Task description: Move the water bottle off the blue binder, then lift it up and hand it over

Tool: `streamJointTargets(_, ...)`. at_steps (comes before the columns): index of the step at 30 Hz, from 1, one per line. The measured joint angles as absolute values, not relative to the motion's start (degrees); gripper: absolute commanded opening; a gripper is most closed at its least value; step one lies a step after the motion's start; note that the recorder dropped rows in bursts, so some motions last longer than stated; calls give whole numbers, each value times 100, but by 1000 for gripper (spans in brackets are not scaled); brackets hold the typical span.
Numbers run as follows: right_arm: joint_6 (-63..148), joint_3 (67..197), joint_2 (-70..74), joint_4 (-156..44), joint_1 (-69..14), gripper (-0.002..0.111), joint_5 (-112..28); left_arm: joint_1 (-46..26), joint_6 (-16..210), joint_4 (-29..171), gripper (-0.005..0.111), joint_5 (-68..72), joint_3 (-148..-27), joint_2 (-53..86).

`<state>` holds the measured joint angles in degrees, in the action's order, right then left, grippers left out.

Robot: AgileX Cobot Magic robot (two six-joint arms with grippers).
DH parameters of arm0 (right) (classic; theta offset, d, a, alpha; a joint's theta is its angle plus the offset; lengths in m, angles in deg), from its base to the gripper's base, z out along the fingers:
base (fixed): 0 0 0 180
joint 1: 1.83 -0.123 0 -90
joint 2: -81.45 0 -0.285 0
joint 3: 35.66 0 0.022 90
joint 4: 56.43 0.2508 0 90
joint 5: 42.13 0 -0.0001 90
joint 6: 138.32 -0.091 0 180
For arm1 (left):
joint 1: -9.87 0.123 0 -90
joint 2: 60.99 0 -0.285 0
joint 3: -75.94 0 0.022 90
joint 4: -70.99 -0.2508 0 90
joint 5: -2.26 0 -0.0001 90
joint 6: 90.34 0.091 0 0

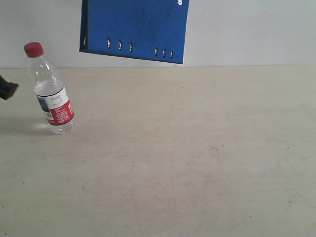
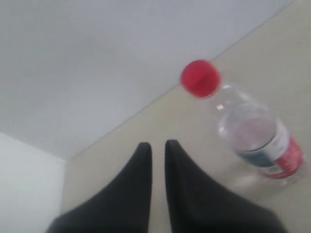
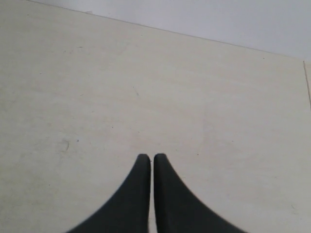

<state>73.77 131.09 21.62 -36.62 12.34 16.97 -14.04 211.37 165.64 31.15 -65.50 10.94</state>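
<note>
Exterior view: the water bottle (image 1: 52,96) stands on the table (image 1: 197,163) at far left, clear of the blue binder (image 1: 134,27). The binder hangs in the air at top of frame, tilted, slotted edge down; can't see what holds it. The bottle's long axis is near upright but leaning, with its red cap (image 1: 33,49) tipped toward my left gripper (image 1: 7,89). That gripper's dark tip pokes in at the frame edge, just beside the bottle, not touching. The left arm's nearer by far; the right gripper isn't in this shot.

Left wrist view: my fingers (image 2: 138,162) are pressed nearly together, just a sliver between, pinching nothing. The bottle sits ahead of the tips & off to one side, apart from them, cap end toward the cam. It's a bit blurred. Clear plastic, with a red/white/green label band (image 2: 274,155) low on the body.

Right wrist view: the right gripper (image 3: 152,158) has its tips pressed together, empty, with bare table ahead. No bottle, no binder.

My read: the bottle's off the binder already, and the lift & handover are done too.
</note>
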Motion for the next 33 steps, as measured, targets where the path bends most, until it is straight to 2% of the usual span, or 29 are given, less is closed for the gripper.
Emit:
streamJointTargets(4, 7440, 13109, 2162, -3708, 1234, 0, 1697, -958, 21161, 16658, 7, 3410, -6276, 607)
streamJointTargets(9, 7464, 13109, 2162, -3723, 1234, 0, 1697, -30, 20978, 16993, 7, 3333, -5747, -89)
streamJointTargets(13, 7492, 13109, 2162, -3723, 1234, 0, 1752, 439, 20132, 17094, 7, 2118, -5355, -710)
streamJointTargets(18, 7542, 13109, 2162, -3723, 1234, 0, 1901, 583, 19823, 17108, 7, 505, -5081, -1257)
streamJointTargets(22, 7544, 13109, 2162, -3662, 1234, 0, 1997, 593, 19386, 17108, 7, 84, -4616, -1302)
streamJointTargets(26, 7554, 13109, 2162, -3650, 957, 0, 2010, 593, 18816, 17108, 7, 175, -4036, -1316)
streamJointTargets(30, 7652, 13109, 2162, -3650, 400, 0, 2266, 593, 17452, 17092, 7, 1749, -3485, -1316)
streamJointTargets(33, 7554, 13099, 2218, -3500, 331, 0, 1995, 593, 16824, 16946, 7, 2258, -3448, -1316)
